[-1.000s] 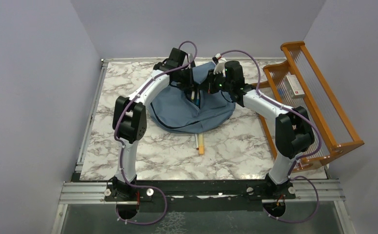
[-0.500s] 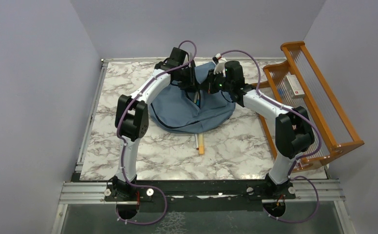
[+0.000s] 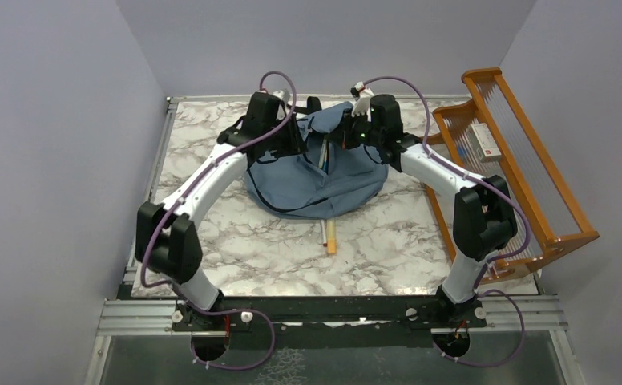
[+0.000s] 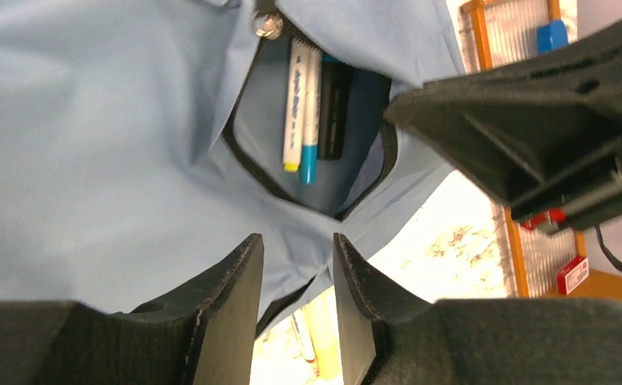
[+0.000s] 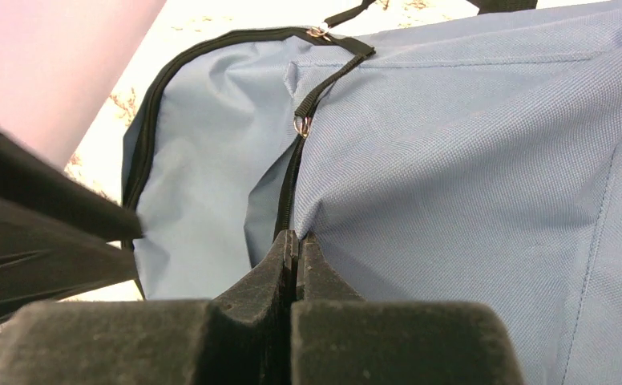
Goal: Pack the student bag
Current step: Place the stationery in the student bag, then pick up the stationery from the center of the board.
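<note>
The dusty-blue student bag (image 3: pixel 316 183) lies at the back middle of the table, its zip pocket held open. Inside the pocket lie a white marker with a yellow tip (image 4: pixel 295 96), a blue marker (image 4: pixel 311 128) and a black pen (image 4: pixel 336 104). My right gripper (image 3: pixel 342 138) is shut on the bag's fabric edge beside the zipper (image 5: pixel 290 184), lifting it. My left gripper (image 3: pixel 292 146) hovers open over the bag's left side, with nothing between its fingers (image 4: pixel 232 305). In the left wrist view, the right gripper's black body (image 4: pixel 532 136) fills the upper right.
A pen and a yellow stick (image 3: pixel 330 237) lie on the marble table (image 3: pixel 236 241) just in front of the bag. An orange wooden rack (image 3: pixel 524 160) stands along the right edge, holding a red-and-white box (image 3: pixel 485 141). Grey walls close in the back and sides.
My left gripper has opened and drawn back to the left, out of the pocket mouth, leaving the pens inside. The right gripper has kept its hold on the bag.
</note>
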`<state>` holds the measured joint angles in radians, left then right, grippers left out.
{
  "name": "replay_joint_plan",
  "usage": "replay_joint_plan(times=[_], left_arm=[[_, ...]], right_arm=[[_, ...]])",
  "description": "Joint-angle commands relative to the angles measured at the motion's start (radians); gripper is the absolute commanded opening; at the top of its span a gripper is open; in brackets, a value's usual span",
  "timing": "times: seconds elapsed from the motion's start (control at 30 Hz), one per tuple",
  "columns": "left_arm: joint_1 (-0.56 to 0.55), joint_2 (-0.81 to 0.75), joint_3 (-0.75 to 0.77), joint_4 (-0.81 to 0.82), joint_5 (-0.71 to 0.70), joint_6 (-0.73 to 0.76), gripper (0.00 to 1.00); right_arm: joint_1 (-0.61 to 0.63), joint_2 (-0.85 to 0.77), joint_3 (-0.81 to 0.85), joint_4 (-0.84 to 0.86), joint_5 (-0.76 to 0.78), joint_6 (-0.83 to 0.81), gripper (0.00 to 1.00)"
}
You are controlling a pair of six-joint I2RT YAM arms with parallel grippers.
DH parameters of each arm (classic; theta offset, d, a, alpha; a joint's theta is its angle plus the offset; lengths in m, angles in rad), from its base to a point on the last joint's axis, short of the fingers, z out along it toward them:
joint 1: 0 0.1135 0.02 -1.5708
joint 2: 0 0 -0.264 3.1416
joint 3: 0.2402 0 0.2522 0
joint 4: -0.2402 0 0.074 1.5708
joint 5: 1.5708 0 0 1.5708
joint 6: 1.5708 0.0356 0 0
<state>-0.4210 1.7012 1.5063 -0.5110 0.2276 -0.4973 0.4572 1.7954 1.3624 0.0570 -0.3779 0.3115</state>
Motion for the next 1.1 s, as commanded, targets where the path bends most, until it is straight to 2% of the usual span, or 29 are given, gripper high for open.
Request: replay_joint_plan(times=[0.0, 0.17, 0.3, 0.47, 0.63, 0.8, 1.07], left_arm=[[-0.027, -0.160, -0.186, 0.083, -0.154, -0.118, 0.38], [-0.143, -0.244, -0.330, 0.087, -0.216, -0.185, 0.40], [-0.284, -0.271, -0.417, 0.093, -0.337, -0.214, 0.50], [-0.395, -0.268, -0.526, 0.172, -0.398, -0.227, 0.53], [-0.443, -0.211, -0.561, 0.218, -0.434, -0.243, 0.50], [-0.456, -0.131, -0.546, 0.235, -0.452, -0.251, 0.39], [-0.484, -0.030, -0.517, 0.235, -0.485, -0.257, 0.35]], right_arm=[[0.011, 0.000, 0.060, 0.032, -0.001, -0.007, 0.01], [0.011, 0.002, 0.042, 0.041, -0.015, 0.007, 0.01], [0.011, -0.003, 0.029, 0.043, -0.018, 0.012, 0.01], [0.011, -0.008, 0.019, 0.043, -0.019, 0.019, 0.01], [0.011, -0.014, 0.010, 0.040, -0.025, 0.023, 0.01], [0.011, -0.023, 0.002, 0.035, -0.023, 0.020, 0.01], [0.011, -0.031, -0.005, 0.032, -0.021, 0.014, 0.00]])
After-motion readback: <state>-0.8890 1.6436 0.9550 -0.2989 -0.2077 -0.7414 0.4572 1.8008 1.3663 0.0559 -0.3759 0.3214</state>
